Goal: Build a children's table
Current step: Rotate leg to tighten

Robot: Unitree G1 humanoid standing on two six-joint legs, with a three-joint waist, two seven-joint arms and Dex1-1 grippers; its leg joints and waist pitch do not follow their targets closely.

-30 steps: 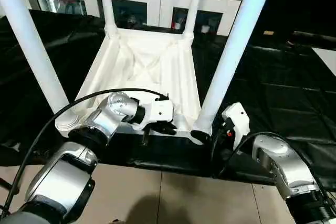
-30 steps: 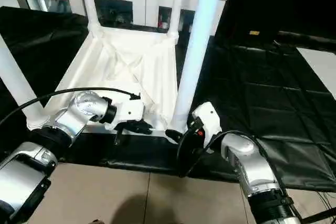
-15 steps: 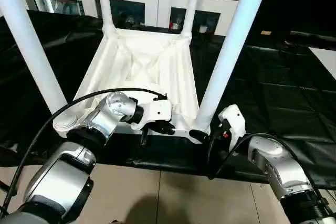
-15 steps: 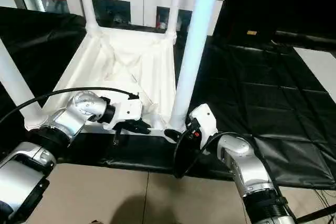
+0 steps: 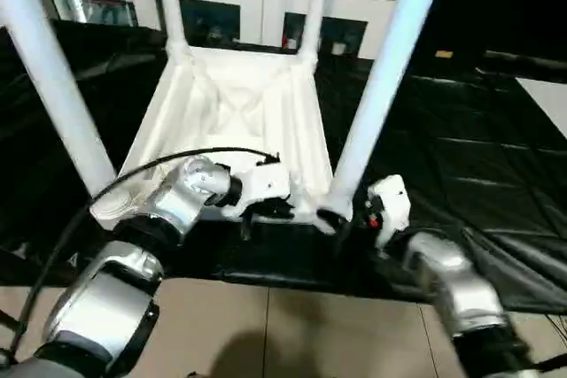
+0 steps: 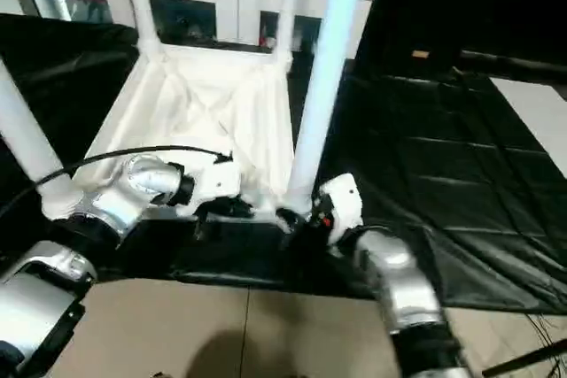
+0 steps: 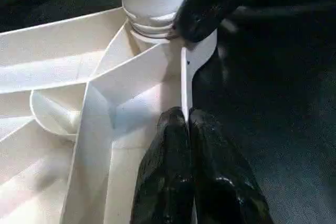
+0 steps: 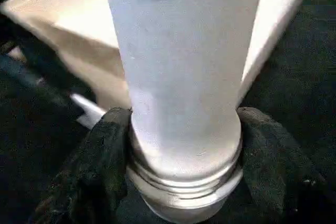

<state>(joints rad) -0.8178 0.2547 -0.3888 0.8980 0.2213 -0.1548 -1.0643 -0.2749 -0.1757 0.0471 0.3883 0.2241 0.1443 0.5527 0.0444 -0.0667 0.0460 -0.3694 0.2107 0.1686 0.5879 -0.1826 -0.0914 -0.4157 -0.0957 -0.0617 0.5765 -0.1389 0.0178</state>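
Right gripper [image 8: 181,182] is clamped around the base of the near right leg [image 5: 381,86], just above its threads, where it meets the corner socket. That leg rises straight up from the overturned tabletop [image 5: 239,121] on the black mat [image 5: 469,157], so I'd twist about that upright axis. Left gripper [image 7: 187,124] pinches the tabletop's near edge thinly. How deep the threads have seated I can't tell.

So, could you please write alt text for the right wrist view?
Two black fingers clasp the base of a white table leg, just above its threaded end. Behind it lies the white tabletop, upside down on a black sheet.
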